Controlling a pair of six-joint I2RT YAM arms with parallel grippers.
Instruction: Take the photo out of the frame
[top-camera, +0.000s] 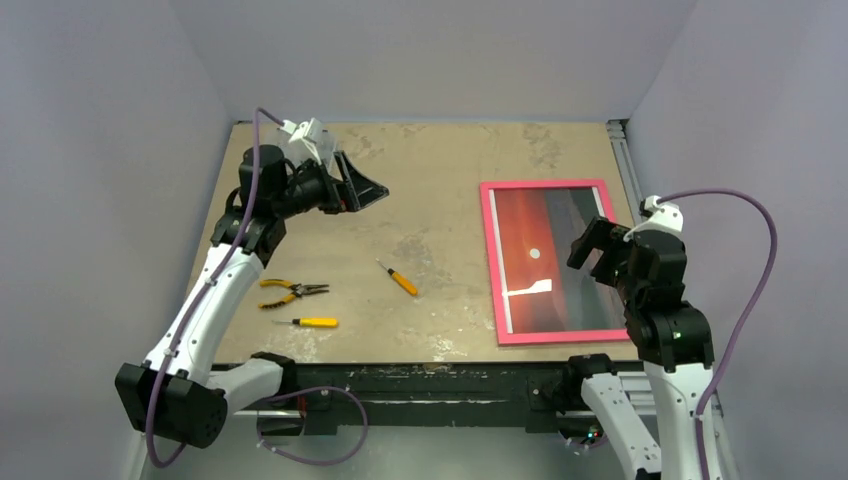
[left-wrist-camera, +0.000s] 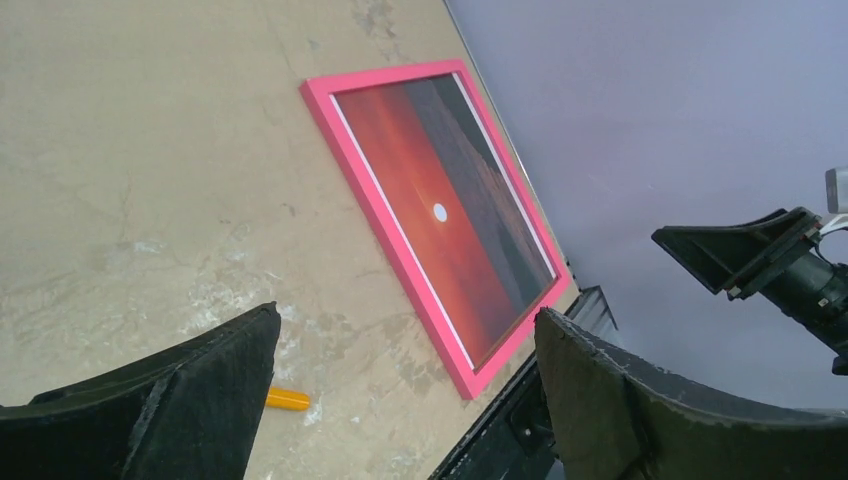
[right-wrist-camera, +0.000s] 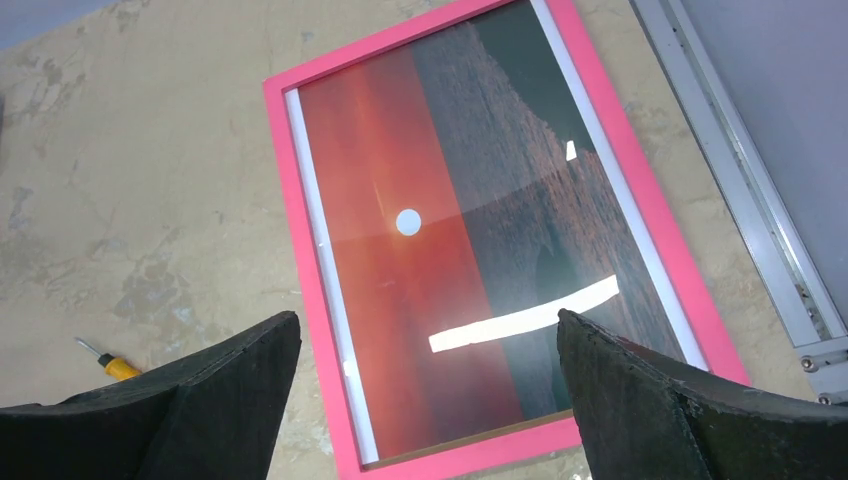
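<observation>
Your frame (top-camera: 490, 262) lies flat on the right side of the worktop (top-camera: 440, 160), long sides running away from you, with the photo (top-camera: 545, 260) seated inside it, picture side up; you can see the red-orange sky, the small white sun and the dark land, and a bright white streak crosses the print's near half. Your right gripper (top-camera: 597, 252) hangs over the frame's right side with its fingers spread wide and nothing between them; from its wrist camera the frame sits well below the fingers, not touched. Your left gripper (top-camera: 365, 190) is raised over the far left of the worktop, well apart from the frame, fingers likewise spread and empty, pointed toward the picture. Between the two arms lie three loose tools: yellow-handled pliers (top-camera: 290, 291) and a yellow screwdriver (top-camera: 312, 322) near the left arm; a second, orange-handled screwdriver (top-camera: 398, 278) lies nearer the frame's left edge but clear of it. A metal rail (top-camera: 625, 165) runs along the worktop's right edge, just beside the frame; the right arm itself covers the frame's near right corner in the overhead view.
</observation>
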